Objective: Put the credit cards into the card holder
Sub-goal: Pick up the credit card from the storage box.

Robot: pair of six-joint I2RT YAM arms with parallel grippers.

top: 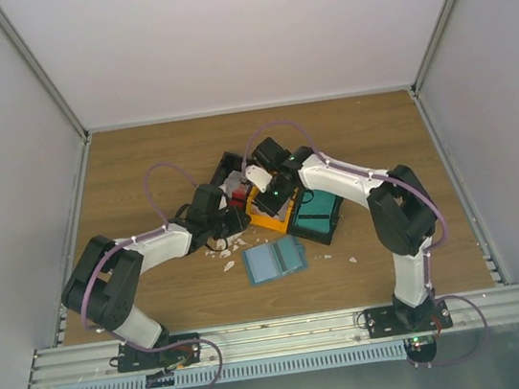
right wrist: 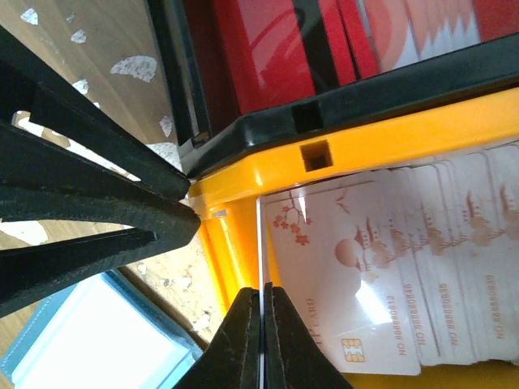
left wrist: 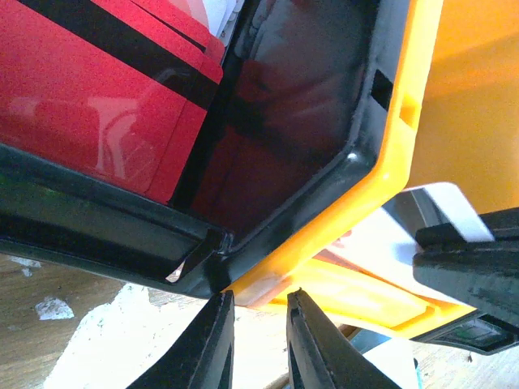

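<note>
Barely begun: the card holder [top: 276,261] lies open on the counter [top: 139,163], near of the bins, seemingly unfilled. The right end effector [right wrist: 261,293] is clenched on one of the credit cards [right wrist: 389,267] in the orange bin [right wrist: 243,174]. The left end effector [left wrist: 258,298] stands slightly released, empty.

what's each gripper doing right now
left gripper: narrow gap, tips at the orange bin corner; grip cannot be told
right gripper: shut on a credit card
</note>
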